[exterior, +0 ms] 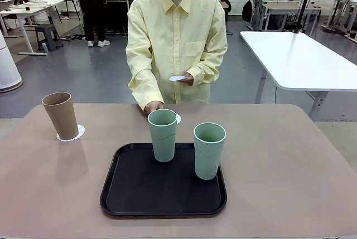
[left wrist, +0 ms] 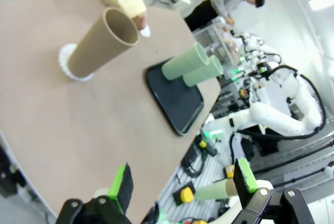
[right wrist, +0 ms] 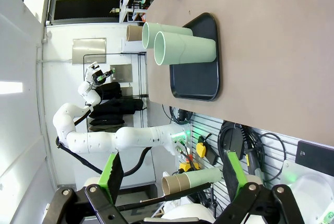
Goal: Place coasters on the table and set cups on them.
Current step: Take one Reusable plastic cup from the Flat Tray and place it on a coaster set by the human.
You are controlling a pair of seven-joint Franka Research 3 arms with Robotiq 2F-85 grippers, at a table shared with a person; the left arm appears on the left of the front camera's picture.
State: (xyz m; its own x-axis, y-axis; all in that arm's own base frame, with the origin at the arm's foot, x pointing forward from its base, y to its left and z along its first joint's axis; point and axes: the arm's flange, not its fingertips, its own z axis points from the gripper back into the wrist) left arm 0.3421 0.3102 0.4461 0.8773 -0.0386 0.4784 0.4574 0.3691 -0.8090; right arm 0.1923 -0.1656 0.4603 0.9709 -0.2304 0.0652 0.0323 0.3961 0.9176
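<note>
A tan-brown cup [exterior: 60,115] stands on a lacy white coaster [exterior: 71,133] at the left of the beige table [exterior: 290,166]. Two sage green cups [exterior: 162,135] [exterior: 209,150] stand upright on a black tray [exterior: 139,194]. The person's hand [exterior: 153,106] rests on the table by a second coaster [exterior: 178,118] behind the tray, and the other hand holds a third coaster [exterior: 178,78] at waist height. My left gripper [left wrist: 182,182] is open, off the table's edge, well short of the tan cup [left wrist: 99,44]. My right gripper [right wrist: 172,177] is open too, clear of the green cups [right wrist: 185,50].
A white table [exterior: 301,61] stands behind at the right. People and other tables are farther back. Spare stacked cups [left wrist: 219,188] [right wrist: 190,180] lie below the table's edge on the robot's side. Bare tabletop lies to the left and right of the tray.
</note>
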